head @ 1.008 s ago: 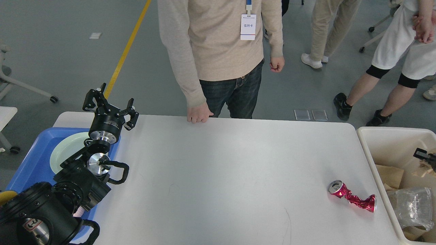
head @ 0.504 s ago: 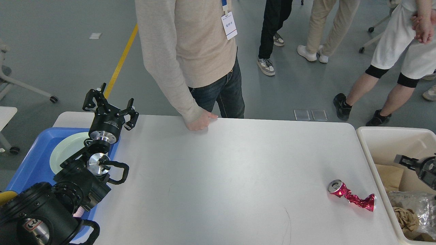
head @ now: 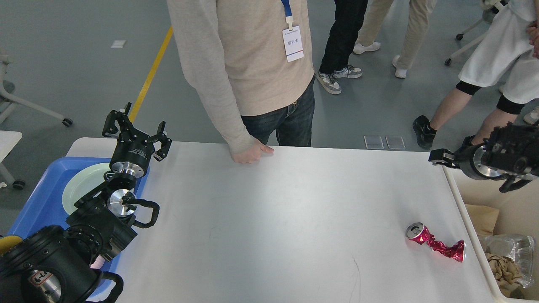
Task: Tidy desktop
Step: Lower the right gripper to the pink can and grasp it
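The white desktop point(head: 273, 219) fills the middle of the head view. On it, near the right edge, lies a crushed red can point(head: 436, 247). My left gripper point(head: 134, 128) hovers over the far left corner, beside the blue tray, open and empty with its fingers spread. From the right edge my right gripper point(head: 440, 158) reaches in above the desktop's far right corner, well above and behind the can. It is dark and seen side-on, so its fingers cannot be told apart.
A blue tray point(head: 38, 198) holding a pale green plate point(head: 84, 185) sits at the left under my left arm. A white bin point(head: 463, 210) with brown paper and a plastic bag stands at the right. A person's hand point(head: 250, 153) rests on the far edge, with others behind.
My right arm has risen out of the bin and moved up and left to the desktop's far right corner. The person in the beige sweater shifted. Left arm and can are still.
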Tool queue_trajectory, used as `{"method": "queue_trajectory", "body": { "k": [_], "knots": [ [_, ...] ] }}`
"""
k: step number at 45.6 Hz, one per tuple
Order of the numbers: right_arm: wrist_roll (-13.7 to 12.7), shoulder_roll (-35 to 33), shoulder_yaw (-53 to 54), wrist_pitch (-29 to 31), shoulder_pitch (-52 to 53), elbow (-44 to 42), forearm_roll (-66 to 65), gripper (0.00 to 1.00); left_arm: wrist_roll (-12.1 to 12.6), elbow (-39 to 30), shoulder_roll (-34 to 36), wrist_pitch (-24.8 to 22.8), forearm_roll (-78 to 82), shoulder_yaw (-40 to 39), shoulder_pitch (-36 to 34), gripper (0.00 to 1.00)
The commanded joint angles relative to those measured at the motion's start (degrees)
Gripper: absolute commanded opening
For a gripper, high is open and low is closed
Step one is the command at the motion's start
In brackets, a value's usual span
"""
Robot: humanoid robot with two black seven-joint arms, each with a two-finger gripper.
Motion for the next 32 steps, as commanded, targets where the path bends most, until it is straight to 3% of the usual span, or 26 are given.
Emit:
{"method": "queue_trajectory", "body": {
  "k": [1,10,15,22,32],
  "knots": [
    [0.0,0.92,-3.35,8.45,10.48,4.62,0.01,1.0,0.0,0.0,-0.01,-0.01,0.09,-0.02,0.01,0.96],
    [0.0,2.68,-6.26,24.63,21.83,9.1,-0.08,1.0,0.0,0.0,-0.01,-0.01,0.09,0.07,0.01,0.96],
    [0.0,3.47,-7.31,29.82,25.44,11.83,-0.08,1.0,0.0,0.0,-0.01,-0.01,0.0,-0.02,0.01,0.96],
    [0.0,5.4,-8.98,29.57,24.13,12.36,-0.08,1.0,0.0,0.0,-0.01,-0.01,0.0,-0.02,0.01,0.96],
    [-0.09,5.85,-8.98,25.71,11.48,8.32,-0.52,1.0,0.0,0.0,-0.01,-0.01,0.0,-0.02,0.01,0.96]
  ]
}}
